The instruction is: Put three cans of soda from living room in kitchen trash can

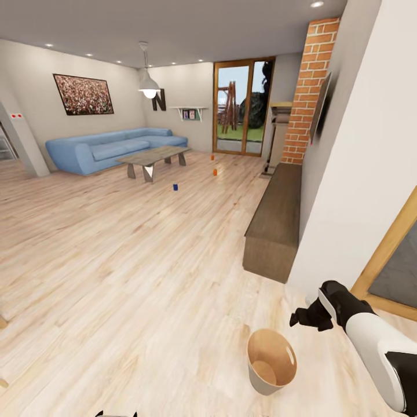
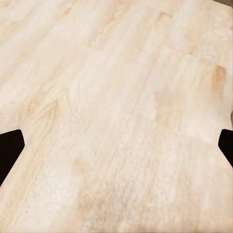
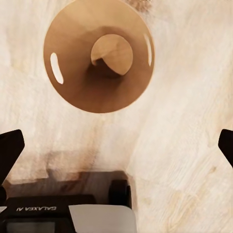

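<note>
Your right gripper hangs at the lower right of the head view, its black fingers spread wide with nothing between them; in the right wrist view the two fingertips sit at opposite edges, over bare floor. Your left gripper is likewise wide apart and empty, its tips at either edge above pale planks. Just below and left of the right gripper in the head view stands the bin, upright on the floor, grey outside and copper-brown inside, with nothing in it; the right wrist view looks straight down into its mouth. The cans are far off, upper centre of the head view: a blue can on the floor, an orange can beyond it, and another orange one nearer the glass doors. Left of them stand the coffee table and the blue sofa.
</note>
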Tool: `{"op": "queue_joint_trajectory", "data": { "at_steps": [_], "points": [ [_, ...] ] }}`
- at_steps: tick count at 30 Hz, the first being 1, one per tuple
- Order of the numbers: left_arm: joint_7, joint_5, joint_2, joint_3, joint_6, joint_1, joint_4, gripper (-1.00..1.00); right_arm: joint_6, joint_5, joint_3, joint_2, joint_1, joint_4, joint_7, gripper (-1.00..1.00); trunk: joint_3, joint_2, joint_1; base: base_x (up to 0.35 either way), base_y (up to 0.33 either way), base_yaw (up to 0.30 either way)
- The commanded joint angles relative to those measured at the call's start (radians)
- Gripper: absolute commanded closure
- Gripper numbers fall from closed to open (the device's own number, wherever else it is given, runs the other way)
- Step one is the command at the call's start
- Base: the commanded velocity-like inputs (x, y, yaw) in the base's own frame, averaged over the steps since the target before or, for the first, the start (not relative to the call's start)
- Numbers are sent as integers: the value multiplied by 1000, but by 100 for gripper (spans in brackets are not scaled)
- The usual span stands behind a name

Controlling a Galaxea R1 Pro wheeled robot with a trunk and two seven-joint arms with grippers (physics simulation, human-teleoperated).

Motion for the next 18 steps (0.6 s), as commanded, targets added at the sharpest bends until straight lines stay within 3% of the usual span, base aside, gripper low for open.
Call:
{"op": "queue_joint_trajectory", "data": {
  "at_steps": [1,14,18],
  "points": [
    [0,0,0,0,0,0,0,-100,0,0,0,0,0,-2,0,-100,-5,-7,4,0,0,14],
    [1,-2,0,-1,0,0,1,-100,0,3,11,-5,-5,-16,-3,-100,-65,-98,54,0,0,4],
    [1,-2,0,-1,0,0,1,-100,1,21,24,-10,-30,-27,-3,-100,-82,-126,69,0,0,0]
  ]
}}
